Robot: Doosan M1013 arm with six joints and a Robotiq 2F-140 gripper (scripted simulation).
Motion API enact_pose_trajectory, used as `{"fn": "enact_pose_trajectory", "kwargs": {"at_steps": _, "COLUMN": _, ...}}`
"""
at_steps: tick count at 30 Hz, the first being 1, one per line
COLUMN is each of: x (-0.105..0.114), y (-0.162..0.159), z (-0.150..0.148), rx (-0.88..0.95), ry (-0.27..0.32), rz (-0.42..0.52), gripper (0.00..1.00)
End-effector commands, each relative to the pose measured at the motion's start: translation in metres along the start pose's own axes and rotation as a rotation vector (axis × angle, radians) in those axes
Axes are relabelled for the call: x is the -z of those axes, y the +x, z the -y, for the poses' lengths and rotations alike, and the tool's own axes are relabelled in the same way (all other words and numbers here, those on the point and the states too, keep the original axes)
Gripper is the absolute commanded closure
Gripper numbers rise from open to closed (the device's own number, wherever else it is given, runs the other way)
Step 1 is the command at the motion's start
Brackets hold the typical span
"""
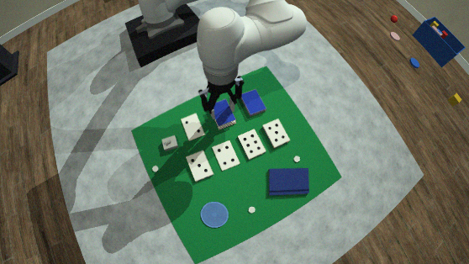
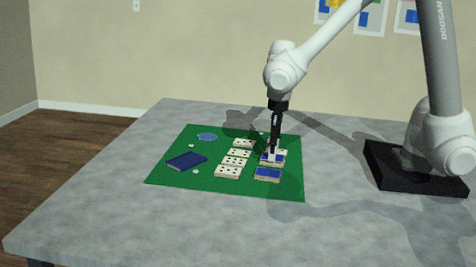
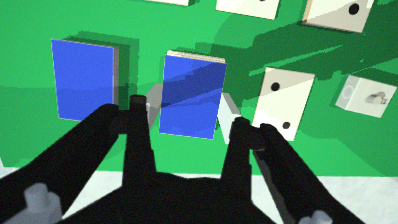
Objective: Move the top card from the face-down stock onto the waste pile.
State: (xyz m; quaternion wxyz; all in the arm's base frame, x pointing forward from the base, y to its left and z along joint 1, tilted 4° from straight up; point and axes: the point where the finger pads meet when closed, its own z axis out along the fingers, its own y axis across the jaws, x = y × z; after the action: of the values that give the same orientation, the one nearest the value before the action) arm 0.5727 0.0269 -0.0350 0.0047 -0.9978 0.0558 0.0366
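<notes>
A wood-floored room with cream walls is holding one grey table [image 2: 100, 224]; one white arm [image 1: 252, 25] is standing on a black base [image 2: 455, 190] at the table's far side in the top view and is reaching down over one green mat [image 1: 294, 126]; on the near right of the mat one dark blue box [image 1: 288, 182] is lying flat, and near the mat's near edge one round light-blue disc [image 1: 214, 214] is lying; five face-up pip cards are lying singly, four in a row [image 1: 225, 155] across the middle and one [image 1: 192, 126] just beyond the left end; in the far row the blue-backed stock [image 1: 253, 102] is sitting to the right of the waste pile [image 1: 227, 123], the two apart; the gripper [image 3: 189, 114] is pointing down with its fingers part-way in, clamping the top card [image 3: 192, 90] by its long edges, blue back up; that card is hanging directly over the waste pile, whose pale edge is showing beyond it, and whether they are touching I cannot tell; one small grey cube [image 1: 169, 143] is resting at the mat's left; three small white discs [image 1: 297, 159] are lying scattered on the mat.
</notes>
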Motion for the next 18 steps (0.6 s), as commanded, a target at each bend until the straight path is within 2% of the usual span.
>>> {"fn": "enact_pose_trajectory", "kwargs": {"at_steps": 1, "x": -0.0023, "y": 0.0, "z": 0.0001, "rx": 0.0, "ry": 0.0, "rz": 0.0, "gripper": 0.57}}
{"fn": "enact_pose_trajectory", "kwargs": {"at_steps": 18, "x": -0.0053, "y": 0.0, "z": 0.0001, "rx": 0.0, "ry": 0.0, "rz": 0.0, "gripper": 0.57}}
